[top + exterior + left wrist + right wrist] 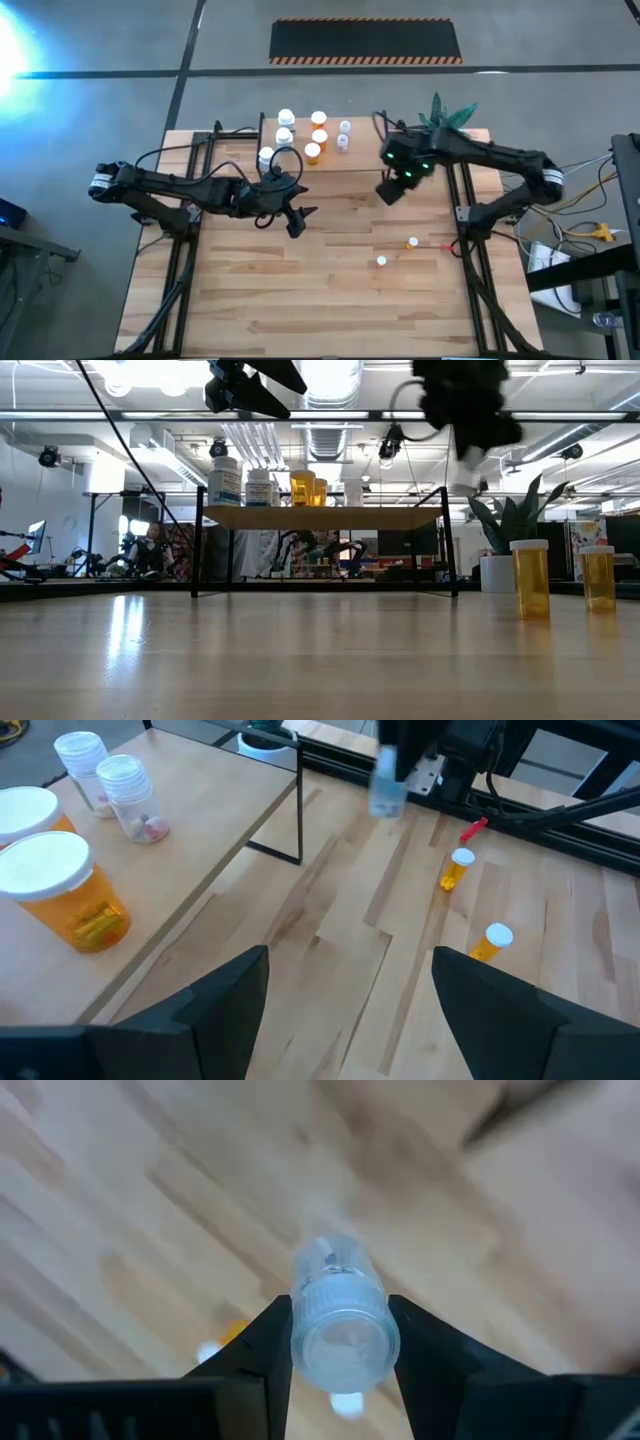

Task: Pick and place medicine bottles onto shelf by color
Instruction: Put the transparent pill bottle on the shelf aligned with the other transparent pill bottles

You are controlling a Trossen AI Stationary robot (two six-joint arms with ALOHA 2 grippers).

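The shelf (315, 160) stands at the table's far middle, carrying white bottles (284, 136), orange bottles (319, 137) and small clear bottles (344, 135). Two orange bottles (412, 242) (381, 261) stand upright on the table at the right. My right gripper (392, 190) hangs above the table just right of the shelf, shut on a small clear bottle (340, 1320). My left gripper (297, 220) hovers open in front of the shelf, with nothing between its fingers (210, 1000). My right gripper pinches the clear bottle at its ribbed cap end (306, 1342) between the two fingers, one on each side. The fingers come from above, pointing steeply down. The bottle (462, 475) hangs below the fingers, lifted clear of the table.
A green plant (450, 115) in a white pot (495, 572) stands at the far right corner, close behind my right arm. Black frame rails (465, 215) run along both table sides. Bare tabletop (330, 300) stretches across the near half.
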